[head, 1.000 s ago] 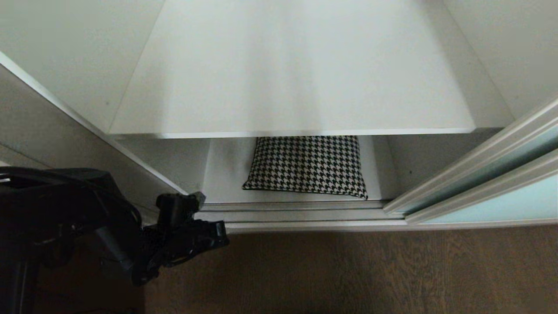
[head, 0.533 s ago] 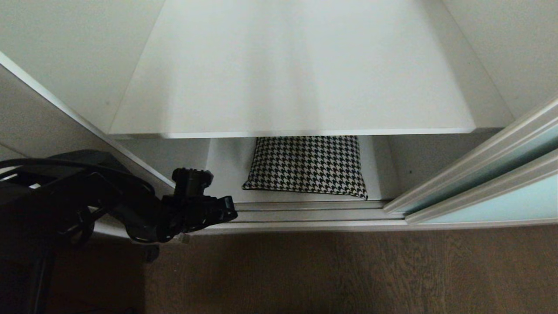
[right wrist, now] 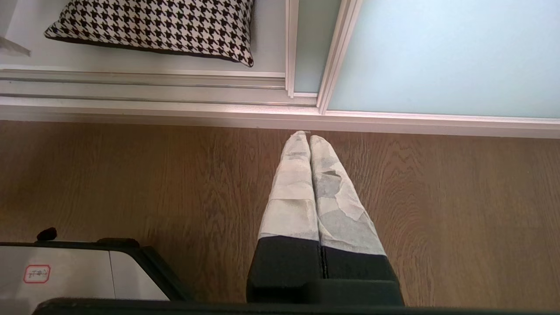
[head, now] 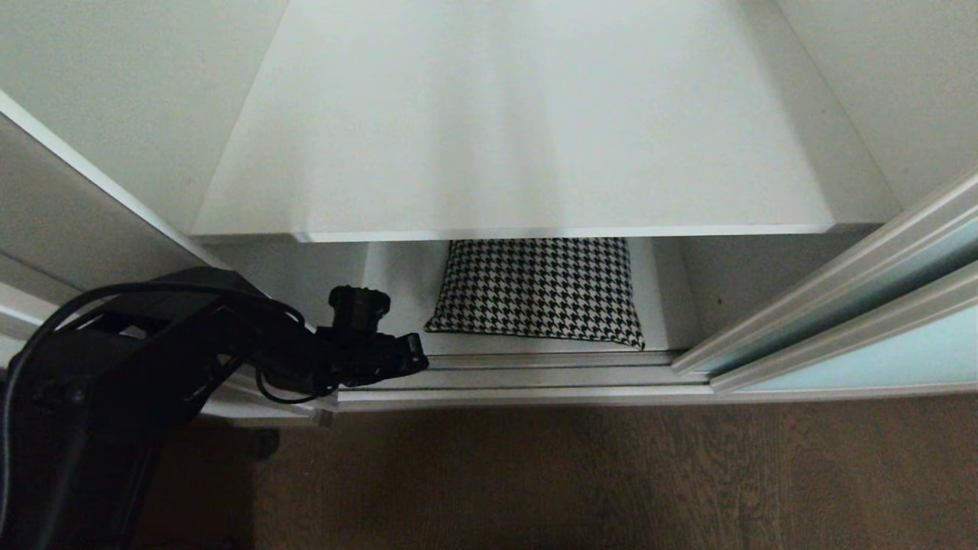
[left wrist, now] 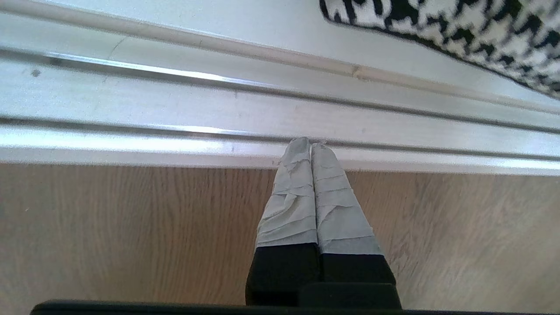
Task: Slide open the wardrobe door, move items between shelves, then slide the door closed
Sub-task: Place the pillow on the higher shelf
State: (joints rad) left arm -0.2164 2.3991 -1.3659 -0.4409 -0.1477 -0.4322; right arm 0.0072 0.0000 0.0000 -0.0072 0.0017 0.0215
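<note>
The sliding wardrobe door (head: pixel 863 344) of pale aqua glass stands slid to the right (right wrist: pixel 437 57), and the compartment is open. A black-and-white houndstooth bundle (head: pixel 539 294) lies on the lower shelf (head: pixel 397 298), half under the wide upper shelf (head: pixel 519 122). My left gripper (head: pixel 414 359) is shut and empty, its taped tips (left wrist: pixel 310 144) over the front edge of the door track (left wrist: pixel 175 109). It is left of the bundle (left wrist: pixel 459 30) and apart from it. My right gripper (right wrist: pixel 309 136) is shut and empty above the floor in front of the door frame, right of the bundle (right wrist: pixel 153 24).
The silvery door track (head: pixel 535 374) runs along the wardrobe's foot. Brown wooden floor (head: pixel 611 473) lies in front of it. The off-white side post (head: pixel 84 229) stands at the left behind my left arm. A white part of my base (right wrist: pixel 65 271) shows in the right wrist view.
My left arm has risen and reached forward and to the right, bringing its shut gripper from over the floor to the door track. Bundle, door and right gripper have not moved.
</note>
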